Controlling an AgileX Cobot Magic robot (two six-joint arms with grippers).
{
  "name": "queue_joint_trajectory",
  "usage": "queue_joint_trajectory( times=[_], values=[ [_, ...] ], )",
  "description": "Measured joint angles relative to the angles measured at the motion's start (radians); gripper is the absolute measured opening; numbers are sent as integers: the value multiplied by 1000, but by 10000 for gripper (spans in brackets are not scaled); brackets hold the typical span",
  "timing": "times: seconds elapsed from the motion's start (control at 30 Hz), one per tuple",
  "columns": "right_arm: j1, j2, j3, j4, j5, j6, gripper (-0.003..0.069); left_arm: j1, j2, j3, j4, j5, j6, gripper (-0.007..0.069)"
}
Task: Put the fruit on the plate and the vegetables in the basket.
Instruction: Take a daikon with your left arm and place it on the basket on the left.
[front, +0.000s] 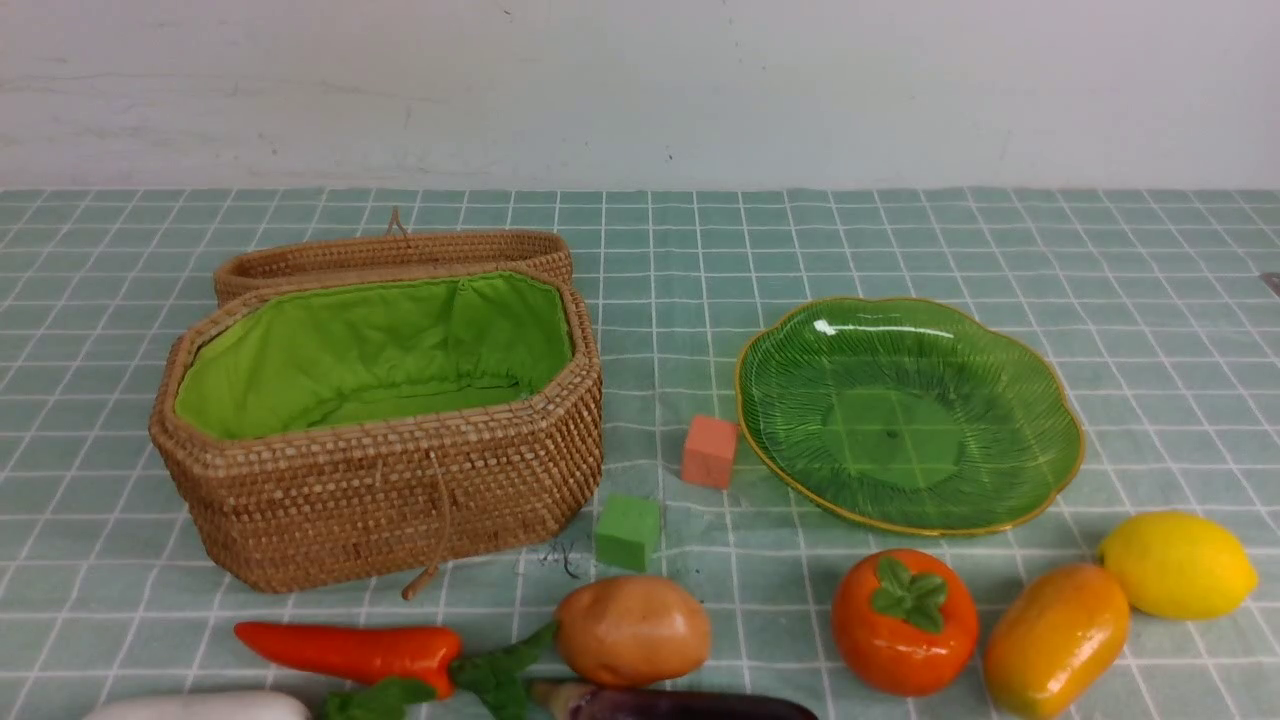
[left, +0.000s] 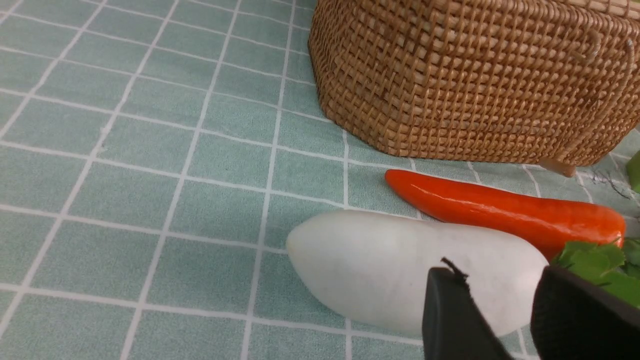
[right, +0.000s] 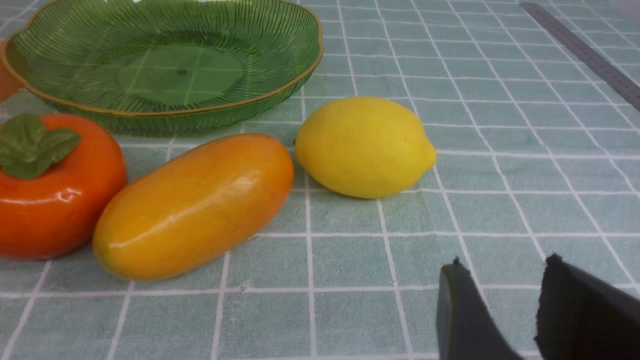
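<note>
Persimmon (front: 905, 620), mango (front: 1057, 640) and lemon (front: 1178, 565) lie at lower right of the front view, below the empty plate (front: 905, 415), carrot (front: 350, 650) and radish (front: 200, 707) at lower left near the basket (front: 390, 440); left pincer (left: 500, 280) and right pincer (right: 505, 262) parted, holding nothing; likely risk: glossy mango squirting from an off-centre pinch.

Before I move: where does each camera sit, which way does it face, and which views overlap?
Front: between the arms, facing forward over the table; basket left, plate right; no arm shows.
Left wrist: on the left arm, low, facing radish, carrot, basket side; open left gripper shows.
Right wrist: on the right arm, low, facing lemon, mango, persimmon, plate; open right gripper shows.
Shared: front and left wrist share the basket; front and right wrist, the plate.
</note>
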Motion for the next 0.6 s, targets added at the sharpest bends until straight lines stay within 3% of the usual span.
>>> queue_joint_trajectory(
  times=[0.47,0.6],
  values=[
    [0,0,0,0,0,0,242,0,0,0,0,0,0,239],
    [0,0,0,0,0,0,242,0,0,0,55,-1,0,239]
  ],
)
